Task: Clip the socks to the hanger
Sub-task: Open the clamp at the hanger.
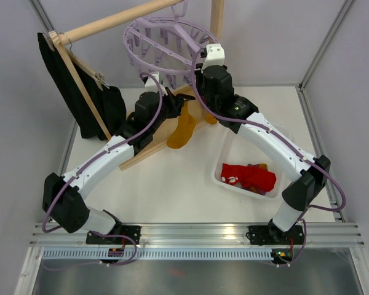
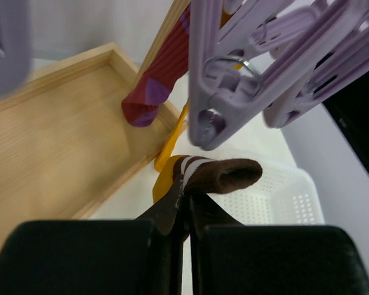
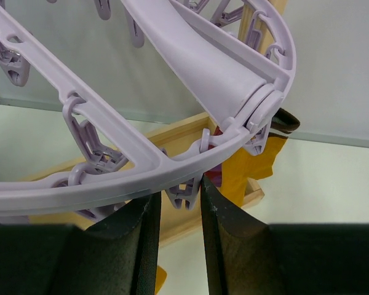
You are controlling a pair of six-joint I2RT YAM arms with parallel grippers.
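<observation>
- My left fingers (image 2: 179, 206) are pressed shut on the brown striped cuff of the mustard sock (image 2: 218, 175). They hold it just under the rim of the hanger (image 1: 163, 43), and the rest of the sock dangles over the table (image 1: 172, 184).
- My right fingers (image 3: 155, 206) are part-closed around one peg (image 3: 184, 193) hanging from the ring, apparently squeezing it.
- The cuff sits beside the pegs, not inside one. If I release the peg early, it snaps shut on nothing.
- Only a thin fold of cuff is pinched at the tips. A snag on a neighbouring peg could tug it free, and the sock would drop.
- The hanger hangs from its hook, so I judge a push from either arm could swing it and pull the peg out from between my right fingers.
- The left wrist view shows the grip on the cuff and a maroon sock (image 2: 154, 86) hanging further back. The top view shows that grip too, though the dark cuff is hard to make out against the fingers.
- Only the right wrist view shows the peg between the fingers, and I cannot tell from it whether the peg's mouth is open.
- Only the top view shows the red socks (image 1: 246, 176) in the bin, set off to the right and well apart from the hanger.
</observation>
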